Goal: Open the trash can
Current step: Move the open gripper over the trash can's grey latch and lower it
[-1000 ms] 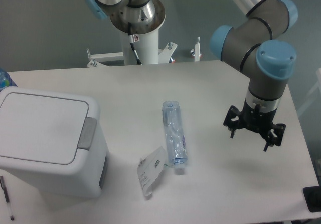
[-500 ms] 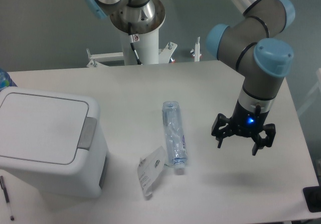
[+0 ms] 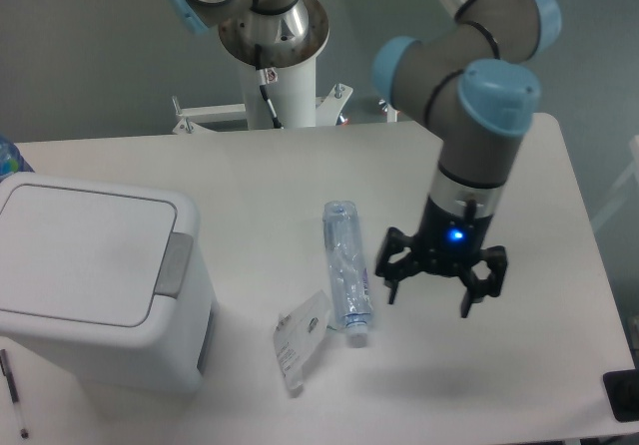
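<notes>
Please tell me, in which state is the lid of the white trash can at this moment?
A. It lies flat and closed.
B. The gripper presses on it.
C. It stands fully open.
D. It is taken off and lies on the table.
A: the lid lies flat on the trash can, and the gripper hangs far to its right, beyond the bottle.

White trash can [image 3: 90, 285] with grey latch [image 3: 174, 263]. Black hand [image 3: 429, 293] lit by a small blue light, on a grey arm [image 3: 477, 116] with light-blue caps. Clear bottle [image 3: 346, 270], white cap. White paper tag [image 3: 302, 341] with dark print. White counter [image 3: 300, 181].
</notes>
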Controlling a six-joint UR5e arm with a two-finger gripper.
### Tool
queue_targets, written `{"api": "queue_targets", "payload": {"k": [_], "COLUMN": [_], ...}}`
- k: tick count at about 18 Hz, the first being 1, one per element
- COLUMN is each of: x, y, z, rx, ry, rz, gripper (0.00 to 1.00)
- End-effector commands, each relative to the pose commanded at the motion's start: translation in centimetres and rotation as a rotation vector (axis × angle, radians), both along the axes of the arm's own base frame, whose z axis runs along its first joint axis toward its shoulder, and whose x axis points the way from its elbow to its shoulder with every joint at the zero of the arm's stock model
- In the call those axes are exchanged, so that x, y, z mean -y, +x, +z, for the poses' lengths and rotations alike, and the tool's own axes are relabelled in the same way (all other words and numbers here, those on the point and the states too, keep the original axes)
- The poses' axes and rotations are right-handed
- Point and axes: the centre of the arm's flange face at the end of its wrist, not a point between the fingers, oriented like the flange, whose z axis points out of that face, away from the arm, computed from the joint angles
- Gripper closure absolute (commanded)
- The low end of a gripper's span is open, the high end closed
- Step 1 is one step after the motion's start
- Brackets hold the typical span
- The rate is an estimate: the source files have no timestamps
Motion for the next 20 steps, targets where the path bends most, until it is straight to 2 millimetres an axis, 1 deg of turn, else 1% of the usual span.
{"api": "queue_targets", "payload": {"k": [2,4,6,7,8,10,11,12,14,15,18,20], "x": [-1.0,-1.3,-2.0,-2.0,-2.2,-2.9,-3.3,-3.7,-4.2,-4.0,-4.0,-4.1], "y": [1.4,2.9,4.4,4.9,5.4,7.1,7.7,9.2,11.3,11.9,12.9,13.2], "z": [0.5,2.0,2.9,3.9,4.5,5.4,6.2,7.3,7.7,8.0,8.5,8.2], "rx": [0.009,0.008,0.043,0.044,0.043,0.056,0.073,0.091,0.093,0.092,0.099,0.108], "ry": [0.007,0.036,0.075,0.090,0.097,0.120,0.155,0.182,0.187,0.190,0.209,0.205], "rz": [-0.001,-0.018,-0.021,-0.016,-0.017,-0.036,-0.045,-0.050,-0.078,-0.084,-0.102,-0.105], "gripper": [0.00,0.00,0.00,0.00,0.00,0.00,0.00,0.00,0.00,0.00,0.00,0.00]}}
